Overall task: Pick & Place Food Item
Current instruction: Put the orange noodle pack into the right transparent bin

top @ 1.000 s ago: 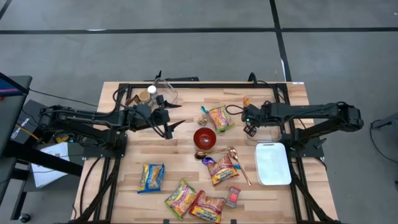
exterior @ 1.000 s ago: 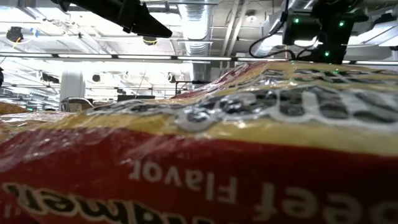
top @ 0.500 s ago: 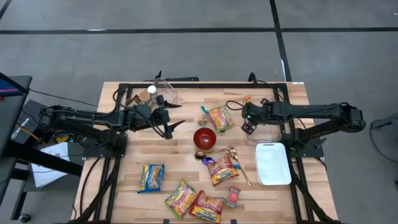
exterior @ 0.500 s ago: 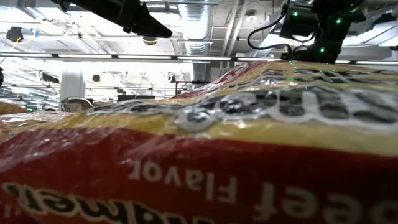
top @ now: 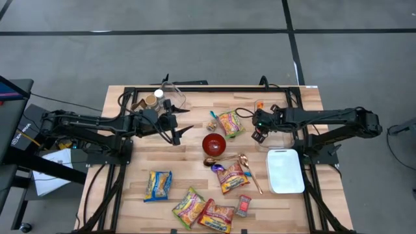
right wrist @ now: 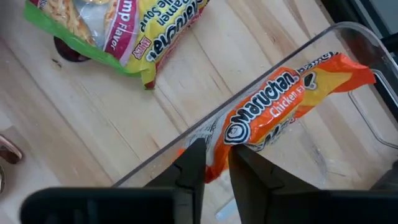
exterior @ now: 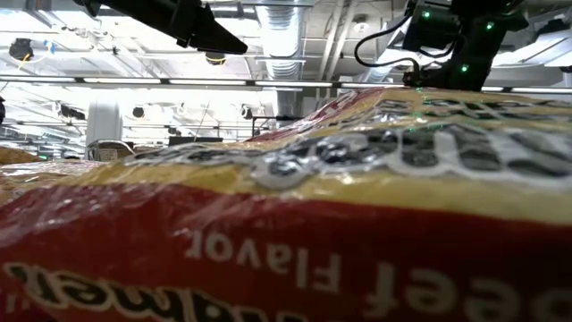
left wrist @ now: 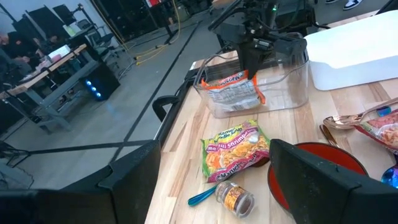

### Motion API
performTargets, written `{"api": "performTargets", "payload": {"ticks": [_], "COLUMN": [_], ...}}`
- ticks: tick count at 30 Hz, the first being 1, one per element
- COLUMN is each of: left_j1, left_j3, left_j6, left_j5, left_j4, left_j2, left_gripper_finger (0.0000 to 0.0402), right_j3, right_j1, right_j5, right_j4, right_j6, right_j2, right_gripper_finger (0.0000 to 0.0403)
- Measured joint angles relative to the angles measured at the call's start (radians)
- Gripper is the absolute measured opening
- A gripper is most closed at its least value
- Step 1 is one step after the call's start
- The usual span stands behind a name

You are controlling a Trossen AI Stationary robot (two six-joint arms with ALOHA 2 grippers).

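An orange ramen packet (right wrist: 280, 93) is inside a clear plastic container (left wrist: 286, 81) at the table's far right. My right gripper (right wrist: 216, 168) comes down over the container's left wall (top: 259, 135) and is opening at the packet. My left gripper (top: 182, 133) hangs open above the table's far left part and touches nothing. A shrimp ramen packet (top: 231, 123) lies flat on the wood between the two grippers. My right gripper parts its two fingers at one end of the orange packet (right wrist: 217, 146). The fingers come from above, slanting down toward the table's left. The packet reaches away from the fingers into the container (left wrist: 233, 90), tilted; whether its other end rests on the container's floor I cannot tell.
A red bowl (top: 214, 144), a spoon (top: 250, 170) and a white tray (top: 285, 170) lie nearer the table's middle and right. Several more packets (top: 195, 207) lie by the near edge. One packet (exterior: 286, 224) fills the low view. Small jars (top: 155, 101) stand far left.
My right gripper has tipped a little, and its fingers have swung slightly toward the table's left over the container's wall. The packets on the table have kept their places.
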Motion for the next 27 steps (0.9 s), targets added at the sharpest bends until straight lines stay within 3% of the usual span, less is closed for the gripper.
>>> {"api": "performTargets", "payload": {"ticks": [16, 27], "left_j1": [0.0, 0.0], "left_j3": [0.0, 0.0], "left_j6": [0.0, 0.0], "left_j5": [0.0, 0.0], "left_j4": [0.0, 0.0], "left_j2": [0.0, 0.0], "left_gripper_finger": [0.0296, 0.0296], "right_j3": [0.0, 0.0], "right_j1": [-0.002, -0.002], "right_j5": [0.109, 0.247], "right_j4": [0.001, 0.033], "right_j6": [0.0, -0.028], "right_j2": [0.0, -0.018], "right_gripper_finger": [0.0154, 0.0179]}}
